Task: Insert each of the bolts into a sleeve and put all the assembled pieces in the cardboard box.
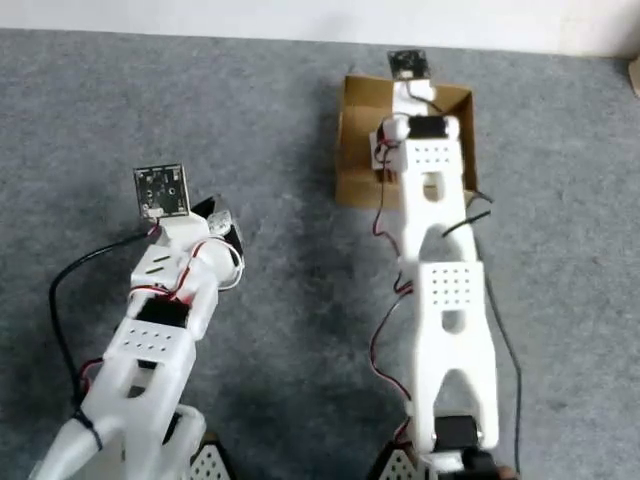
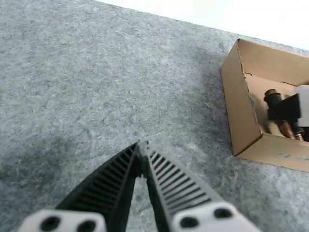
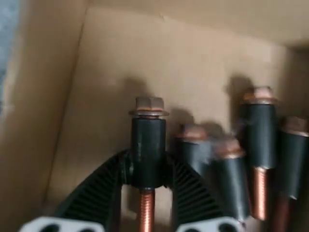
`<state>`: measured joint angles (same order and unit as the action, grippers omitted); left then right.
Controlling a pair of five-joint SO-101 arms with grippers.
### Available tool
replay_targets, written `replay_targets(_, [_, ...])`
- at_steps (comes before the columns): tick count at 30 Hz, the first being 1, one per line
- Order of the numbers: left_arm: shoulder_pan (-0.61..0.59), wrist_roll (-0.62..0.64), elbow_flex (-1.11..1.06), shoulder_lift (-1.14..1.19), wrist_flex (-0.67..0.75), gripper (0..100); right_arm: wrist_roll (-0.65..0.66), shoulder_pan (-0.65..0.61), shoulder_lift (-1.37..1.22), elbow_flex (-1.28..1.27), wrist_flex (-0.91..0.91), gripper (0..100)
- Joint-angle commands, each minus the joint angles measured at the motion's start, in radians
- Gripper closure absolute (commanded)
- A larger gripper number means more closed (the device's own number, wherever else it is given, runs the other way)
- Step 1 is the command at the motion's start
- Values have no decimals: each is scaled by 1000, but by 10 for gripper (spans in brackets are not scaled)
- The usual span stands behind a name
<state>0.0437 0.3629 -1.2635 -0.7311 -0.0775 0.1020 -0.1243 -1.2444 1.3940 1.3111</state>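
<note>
My right gripper is shut on an assembled piece, a black sleeve with a copper bolt through it, held just above the floor of the cardboard box. Several more assembled pieces lie in the box beside it. In the high view the right arm stretches over the cardboard box at the back of the table. My left gripper is shut with nothing in it and hovers over bare grey carpet, left of the cardboard box. That left gripper sits at the table's left.
Grey carpet covers the table between the two arms. Red and black cables run along the right arm. A white wall edge lies beyond the carpet.
</note>
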Motion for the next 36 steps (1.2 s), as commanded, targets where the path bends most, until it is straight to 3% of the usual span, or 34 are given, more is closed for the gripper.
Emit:
replay_targets(1, [-5,-8,54,1,23,993,-8,12,-156,343,76,993])
replay_targets(3, [-5,-8,54,1,23,993,-8,13,-171,432,85,991])
replay_targets(11, [-5,-8,51,1,23,993,-12,24,-30,366,142,988])
replay_targets(14, [-5,-8,51,1,20,992,-78,21,56,366,171,971])
replay_targets(17, [-7,-9,51,1,20,978,-160,16,145,366,232,854])
replay_targets(22, [-5,-3,50,1,20,811,-144,8,229,366,311,676])
replay_targets(24, [-5,-2,50,1,20,771,-133,8,249,366,337,673])
replay_targets(36, [-4,-6,47,1,20,770,-137,30,467,366,453,673])
